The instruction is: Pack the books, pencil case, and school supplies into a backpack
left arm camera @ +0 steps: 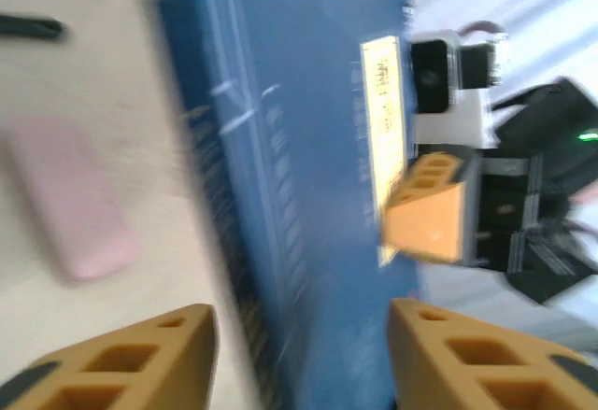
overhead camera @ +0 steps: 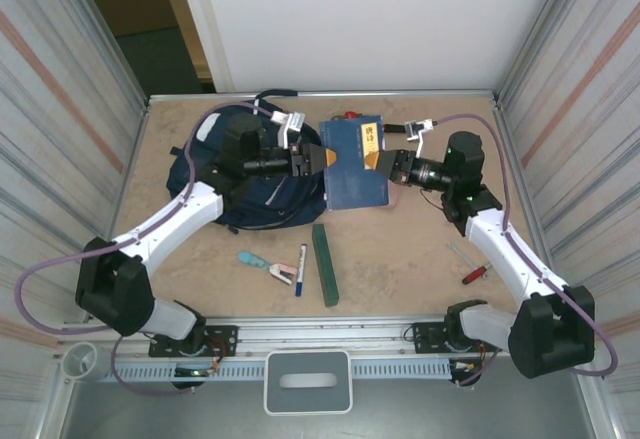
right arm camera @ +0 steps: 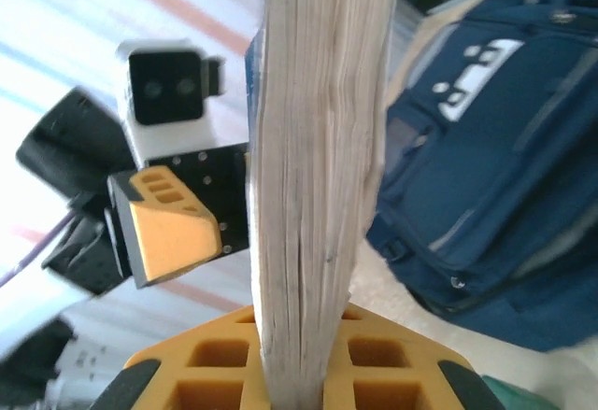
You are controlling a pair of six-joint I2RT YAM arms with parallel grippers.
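Note:
A dark blue book [overhead camera: 352, 167] with a yellow label [overhead camera: 371, 136] is held up between the two arms, just right of the navy backpack [overhead camera: 240, 184]. My right gripper [overhead camera: 383, 162] is shut on its right edge, and the page block [right arm camera: 318, 148] runs up from between its fingers [right arm camera: 215, 363]. My left gripper [overhead camera: 318, 158] stands open at the book's left edge, jaws apart around the blue cover [left arm camera: 290, 148]. The pink pencil case [left arm camera: 70, 200] lies on the table under the book. A slim green book [overhead camera: 325, 264], the marker [overhead camera: 301, 267] and a teal-and-pink item [overhead camera: 262, 262] lie in front.
A red-handled screwdriver [overhead camera: 472, 274] lies near the right arm. Corrugated walls close in the table on the left and right. The backpack [right arm camera: 495, 148] lies flat just left of the held book.

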